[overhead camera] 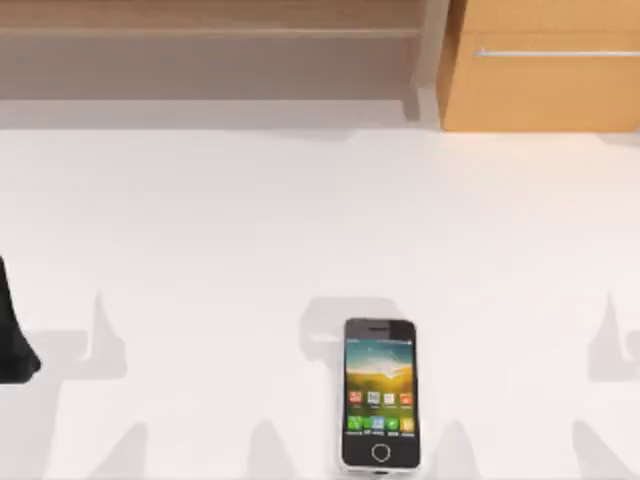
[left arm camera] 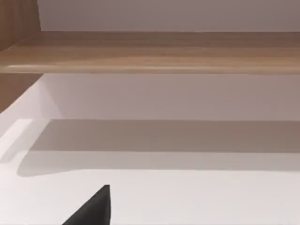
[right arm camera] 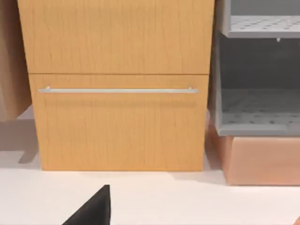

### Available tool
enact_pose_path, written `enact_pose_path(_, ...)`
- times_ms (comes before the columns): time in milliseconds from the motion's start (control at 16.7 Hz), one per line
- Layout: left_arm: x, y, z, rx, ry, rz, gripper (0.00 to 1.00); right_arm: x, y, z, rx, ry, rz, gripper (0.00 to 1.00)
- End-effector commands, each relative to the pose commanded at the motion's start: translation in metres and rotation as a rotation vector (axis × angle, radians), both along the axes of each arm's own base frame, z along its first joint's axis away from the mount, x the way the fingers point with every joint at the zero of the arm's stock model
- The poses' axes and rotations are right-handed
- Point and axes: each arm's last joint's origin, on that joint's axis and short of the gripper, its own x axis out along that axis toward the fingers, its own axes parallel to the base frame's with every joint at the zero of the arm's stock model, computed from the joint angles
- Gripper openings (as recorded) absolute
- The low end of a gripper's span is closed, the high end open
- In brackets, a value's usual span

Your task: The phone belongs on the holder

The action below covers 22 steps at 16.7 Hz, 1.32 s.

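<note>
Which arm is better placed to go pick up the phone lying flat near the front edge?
Probably the right. The phone lies face up, slightly right of the table's middle, near its front edge. The margin is small.

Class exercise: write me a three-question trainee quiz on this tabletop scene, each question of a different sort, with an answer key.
1. True or false: the phone lies flat on the white table, screen up.
2. Multiple choice: the phone sits near the table's (A) far edge, (B) near edge, (C) left edge.
3. Fill in: the wooden cabinet behind the table has a long ____ handle.

Key: 1 true; 2 B; 3 silver.
</note>
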Motion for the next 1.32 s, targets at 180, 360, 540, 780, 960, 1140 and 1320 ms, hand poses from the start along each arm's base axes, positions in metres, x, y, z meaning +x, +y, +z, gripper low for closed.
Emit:
enact_pose_path(180, 0.0, 0.0, 0.0, 0.0, 0.0, 0.0, 1.0, 0.0, 0.001, 0.002, 0.006, 0.008, 0.006, 1.0)
enact_pose_path(360, 0.0, 0.0, 0.0, 0.0, 0.0, 0.0, 1.0, 0.001, 0.006, 0.019, 0.06, 0.079, 0.053, 1.0)
enact_pose_path(540, 0.0, 0.0, 0.0, 0.0, 0.0, 0.0, 1.0, 0.01, 0.017, 0.047, 0.144, 0.233, 0.122, 1.0)
enact_pose_path(780, 0.0, 0.0, 0.0, 0.0, 0.0, 0.0, 1.0, 0.046, 0.048, 0.078, 0.234, 0.588, 0.19, 1.0)
enact_pose_path(960, 0.0, 0.0, 0.0, 0.0, 0.0, 0.0, 1.0, 0.085, 0.09, 0.08, 0.242, 0.911, 0.186, 1.0)
enact_pose_path(1140, 0.0, 0.0, 0.0, 0.0, 0.0, 0.0, 1.0, 0.118, 0.143, 0.065, 0.199, 1.195, 0.133, 1.0)
enact_pose_path(1320, 0.0, 0.0, 0.0, 0.0, 0.0, 0.0, 1.0, 0.136, 0.197, 0.048, 0.144, 1.38, 0.069, 1.0)
